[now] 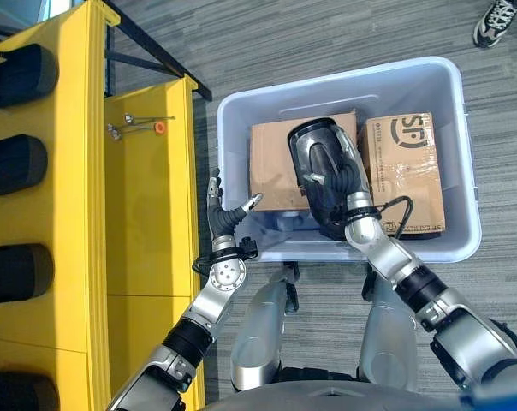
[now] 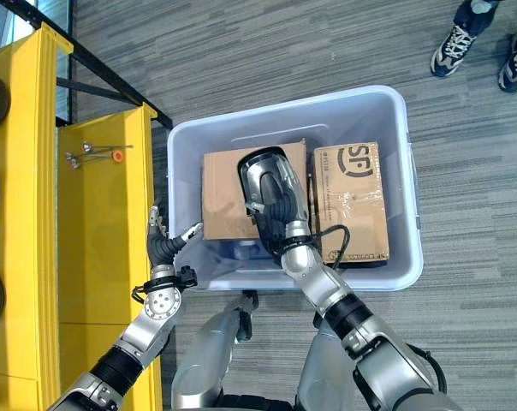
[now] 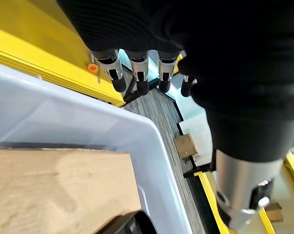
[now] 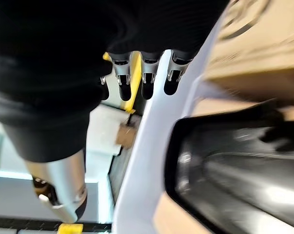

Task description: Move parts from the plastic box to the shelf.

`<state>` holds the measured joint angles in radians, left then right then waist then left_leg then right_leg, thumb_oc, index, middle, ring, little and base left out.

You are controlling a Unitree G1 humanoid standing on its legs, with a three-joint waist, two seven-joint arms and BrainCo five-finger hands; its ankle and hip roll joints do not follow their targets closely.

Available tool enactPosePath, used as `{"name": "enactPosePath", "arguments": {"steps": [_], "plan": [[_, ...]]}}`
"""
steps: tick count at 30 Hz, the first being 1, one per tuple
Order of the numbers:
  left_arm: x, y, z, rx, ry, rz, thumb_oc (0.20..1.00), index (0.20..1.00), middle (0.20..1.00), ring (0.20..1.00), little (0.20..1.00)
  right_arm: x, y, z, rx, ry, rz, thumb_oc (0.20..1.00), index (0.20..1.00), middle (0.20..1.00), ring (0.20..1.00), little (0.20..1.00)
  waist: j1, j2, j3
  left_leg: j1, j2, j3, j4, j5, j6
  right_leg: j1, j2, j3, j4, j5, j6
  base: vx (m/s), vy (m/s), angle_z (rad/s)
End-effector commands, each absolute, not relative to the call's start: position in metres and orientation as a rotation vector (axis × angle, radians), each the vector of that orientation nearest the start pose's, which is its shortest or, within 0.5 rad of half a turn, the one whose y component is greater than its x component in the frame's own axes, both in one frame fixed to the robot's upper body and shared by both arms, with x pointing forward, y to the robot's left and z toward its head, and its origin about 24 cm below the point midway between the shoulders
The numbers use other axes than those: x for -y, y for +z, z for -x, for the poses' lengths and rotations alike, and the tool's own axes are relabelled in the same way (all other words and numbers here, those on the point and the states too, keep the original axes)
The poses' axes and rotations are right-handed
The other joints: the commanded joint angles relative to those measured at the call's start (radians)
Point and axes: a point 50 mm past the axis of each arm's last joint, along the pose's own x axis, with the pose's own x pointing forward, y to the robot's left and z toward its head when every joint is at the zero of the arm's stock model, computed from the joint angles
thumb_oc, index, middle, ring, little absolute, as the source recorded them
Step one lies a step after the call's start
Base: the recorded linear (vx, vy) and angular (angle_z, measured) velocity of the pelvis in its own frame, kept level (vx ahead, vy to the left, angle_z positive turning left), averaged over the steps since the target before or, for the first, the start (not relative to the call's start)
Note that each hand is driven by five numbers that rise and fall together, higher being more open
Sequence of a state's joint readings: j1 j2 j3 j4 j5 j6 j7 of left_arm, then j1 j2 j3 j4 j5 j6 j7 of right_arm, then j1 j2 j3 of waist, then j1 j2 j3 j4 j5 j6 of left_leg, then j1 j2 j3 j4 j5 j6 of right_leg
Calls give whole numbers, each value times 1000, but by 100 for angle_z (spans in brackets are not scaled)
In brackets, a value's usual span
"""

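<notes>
Inside plastic box (image 1: 430, 81), two cardboard cartons (image 1: 271, 163) (side by side), black part (image 1: 320, 158)

The only print stands on the cardboard box (image 1: 408, 167) lying in the plastic box (image 1: 464, 145) just beside the right hand (image 1: 340, 184), on its outer side. Its top carries a large dark round logo with big letters at the end far from the robot's body. Lines of small dark print run along the logo's side and are too small to read.
</notes>
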<state>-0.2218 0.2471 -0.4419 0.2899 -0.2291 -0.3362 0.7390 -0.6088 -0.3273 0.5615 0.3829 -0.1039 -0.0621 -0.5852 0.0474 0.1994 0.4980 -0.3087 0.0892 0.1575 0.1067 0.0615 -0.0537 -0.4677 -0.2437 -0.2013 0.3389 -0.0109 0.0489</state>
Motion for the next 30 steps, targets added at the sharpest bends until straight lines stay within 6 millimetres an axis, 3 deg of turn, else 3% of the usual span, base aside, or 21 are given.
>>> {"name": "enactPosePath", "arguments": {"steps": [1, 5, 11, 17, 19, 25, 30], "plan": [[-131, 65, -277, 271, 259, 12, 1000, 1000, 1000, 1000, 1000, 71, 146, -341, 513, -23, 492, 1000, 1000, 1000, 1000, 1000, 17, -26, 22, -45, 15, -5, 20, 40, -6, 44, -4, -26, 28, -35, -7, -20, 6, 17], [-130, 65, -277, 277, 246, -12, 1000, 1000, 1000, 1000, 1000, 76, 148, -352, 485, -27, 550, 1000, 1000, 1000, 1000, 1000, 36, -23, 22, -59, 10, -13, 18, 44, -5, 36, -6, -37, 30, -34, -8, -22, 11, 11], [-136, 82, -277, 378, 311, -19, 1000, 1000, 1000, 1000, 1000, 83, 149, -362, 454, -100, 620, 1000, 1000, 1000, 1000, 1000, 67, -27, 22, -89, 6, -28, 22, 50, -3, 20, -9, -51, 34, -30, -11, -13, 23, 9], [-136, 94, -272, 457, 297, -32, 1000, 1000, 1000, 1000, 1000, 112, 143, -371, 382, -326, 568, 1000, 1000, 1000, 1000, 1000, 97, -34, 22, -130, 2, -42, 15, 59, -1, -3, -8, -71, 35, -25, -7, -23, 18, 14], [-136, 96, -270, 465, 302, -15, 1000, 1000, 1000, 1000, 1000, 128, 131, -371, 306, -395, 500, 1000, 1000, 1000, 1000, 1000, 104, -41, 22, -165, -1, -46, 13, 63, 2, -28, -3, -77, 32, -21, -3, -21, 51, 16], [-133, 98, -270, 450, 288, -19, 1000, 1000, 1000, 1000, 1000, 146, 110, -369, 171, -475, 329, 1000, 1000, 1000, 1000, 1000, 110, -47, 22, -230, -10, -55, 29, 60, 5, -78, -2, -77, 49, -28, 1, 8, 46, 5], [-132, 99, -271, 441, 269, -19, 1000, 1000, 1000, 1000, 1000, 153, 114, -375, 178, -423, 352, 1000, 1000, 1000, 1000, 1000, 122, -42, 22, -287, -22, -63, 57, 57, 7, -120, -3, -81, 74, -35, 0, 12, 33, 7]]}}
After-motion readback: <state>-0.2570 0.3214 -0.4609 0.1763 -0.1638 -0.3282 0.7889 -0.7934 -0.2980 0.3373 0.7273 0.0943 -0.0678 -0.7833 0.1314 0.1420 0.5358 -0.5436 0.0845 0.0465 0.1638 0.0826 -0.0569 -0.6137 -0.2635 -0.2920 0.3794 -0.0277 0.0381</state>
